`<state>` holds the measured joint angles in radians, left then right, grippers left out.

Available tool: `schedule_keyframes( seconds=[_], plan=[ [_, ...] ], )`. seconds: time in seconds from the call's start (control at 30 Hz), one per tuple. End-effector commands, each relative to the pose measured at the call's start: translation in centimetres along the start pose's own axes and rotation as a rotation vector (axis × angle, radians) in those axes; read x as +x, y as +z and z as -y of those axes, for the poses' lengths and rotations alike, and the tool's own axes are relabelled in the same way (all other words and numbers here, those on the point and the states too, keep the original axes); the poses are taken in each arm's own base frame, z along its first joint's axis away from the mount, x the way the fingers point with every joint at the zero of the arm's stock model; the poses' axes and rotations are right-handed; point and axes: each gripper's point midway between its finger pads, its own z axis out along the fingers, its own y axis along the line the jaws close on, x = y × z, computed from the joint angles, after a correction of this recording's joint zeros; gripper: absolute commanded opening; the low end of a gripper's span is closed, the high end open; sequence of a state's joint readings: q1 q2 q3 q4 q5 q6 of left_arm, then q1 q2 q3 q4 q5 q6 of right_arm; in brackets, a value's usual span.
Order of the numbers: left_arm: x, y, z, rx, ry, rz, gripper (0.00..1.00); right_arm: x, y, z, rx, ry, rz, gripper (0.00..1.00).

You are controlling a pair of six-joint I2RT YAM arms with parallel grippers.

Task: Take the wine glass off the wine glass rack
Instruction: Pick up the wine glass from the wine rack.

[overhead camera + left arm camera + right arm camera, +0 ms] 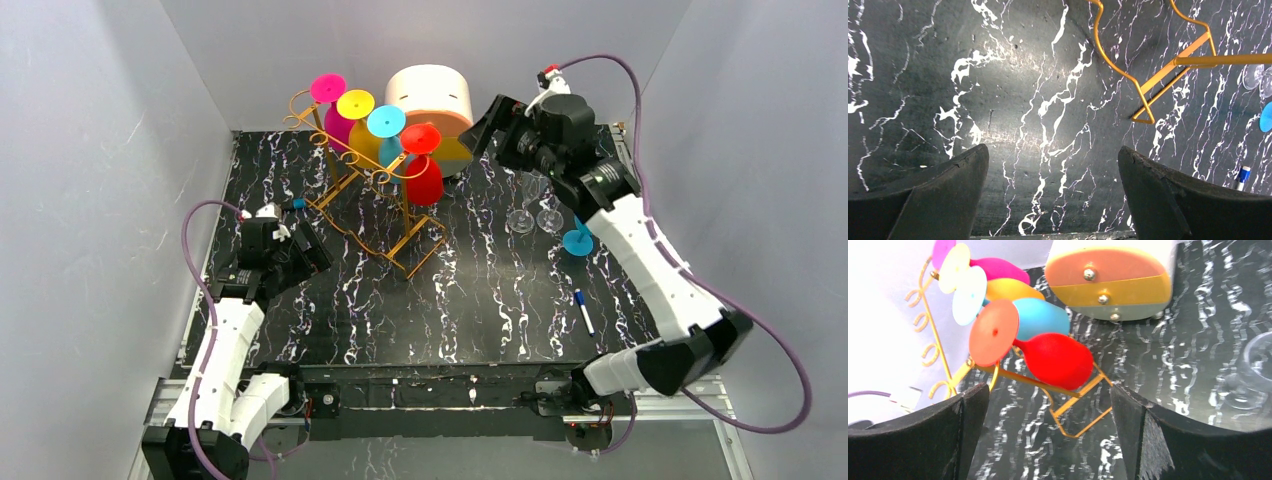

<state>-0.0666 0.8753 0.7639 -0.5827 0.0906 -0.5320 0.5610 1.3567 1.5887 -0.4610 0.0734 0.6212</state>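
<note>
The orange-gold wine glass rack (359, 237) stands at the back left of the table. Several coloured wine glasses hang upside down on its rails: pink (328, 88), yellow (355, 104), blue (386, 121) and, at the front end, red (424, 178). My right gripper (483, 128) hovers open to the right of the rack, apart from it. In the right wrist view the red glass (1058, 360) lies ahead, above the gap between the fingers of the right gripper (1048, 392). My left gripper (308, 252) is open and low over the table, left of the rack's base (1148, 85).
A white-and-orange round drawer box (430, 100) sits behind the rack. Two clear glasses (533, 220) and a blue glass (577, 241) are on the table under my right arm. A pen (584, 310) lies nearer the front right.
</note>
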Motion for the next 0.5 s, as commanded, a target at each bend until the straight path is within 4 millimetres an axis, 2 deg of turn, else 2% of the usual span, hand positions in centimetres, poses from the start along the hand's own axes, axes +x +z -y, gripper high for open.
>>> schedule_keyframes(
  seconds=[0.0, 0.17, 0.33, 0.47],
  plan=[
    [-1.9, -1.7, -0.1, -0.034, 0.038, 0.059, 0.98, 0.2, 2.0, -3.7, -0.208, 0.142, -0.124, 0.98],
    [-2.7, -2.4, 1.6, 0.041, 0.060, 0.067, 0.98, 0.0, 4.3, -5.7, -0.307, 0.198, -0.189, 0.92],
    [-0.6, -1.1, 0.9, 0.055, 0.059, 0.024, 0.98, 0.3, 5.8, -6.5, -0.362, 0.249, -0.224, 0.84],
    [0.3, -1.0, 0.9, 0.072, 0.048, 0.007, 0.98, 0.8, 6.7, -6.0, -0.346, 0.264, -0.235, 0.71]
  ],
)
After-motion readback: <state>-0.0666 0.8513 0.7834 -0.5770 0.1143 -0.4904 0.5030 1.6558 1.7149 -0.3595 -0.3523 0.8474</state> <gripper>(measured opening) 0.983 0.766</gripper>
